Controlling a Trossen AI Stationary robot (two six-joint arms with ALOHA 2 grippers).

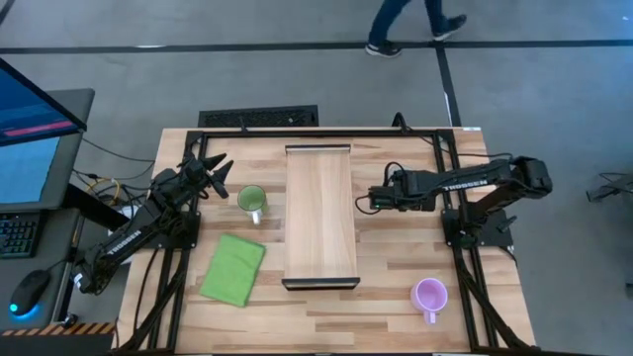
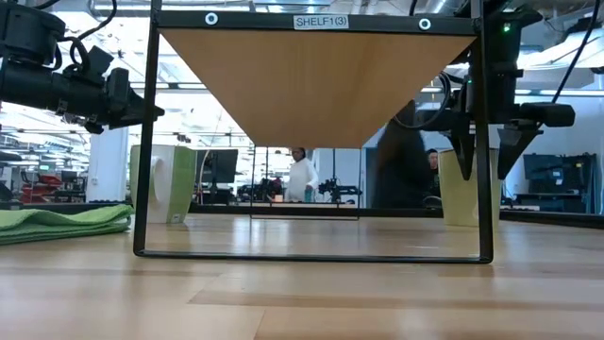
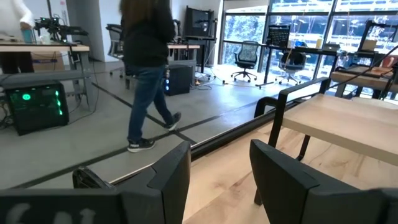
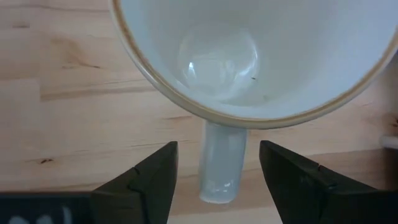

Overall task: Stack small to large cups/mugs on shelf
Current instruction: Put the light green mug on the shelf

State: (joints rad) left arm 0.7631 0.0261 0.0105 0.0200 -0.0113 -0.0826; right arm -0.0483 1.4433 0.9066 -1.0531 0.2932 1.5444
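You're lining up a first pick: the right gripper (image 4: 214, 171), fingers wide and empty, hangs over the white mug (image 4: 261, 56) at 3 o'clock of the shelf (image 1: 319, 213). Drop, then close on its handle.

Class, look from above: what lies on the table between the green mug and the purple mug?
In the high view, the shelf lies between the green mug and the purple mug.

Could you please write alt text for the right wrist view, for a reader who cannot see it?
The right gripper, its two dark fingers open, looks straight down into an empty white mug standing upright on the slatted wooden tabletop. The mug's handle points toward the camera and sits in the gap between the fingers, untouched by either.
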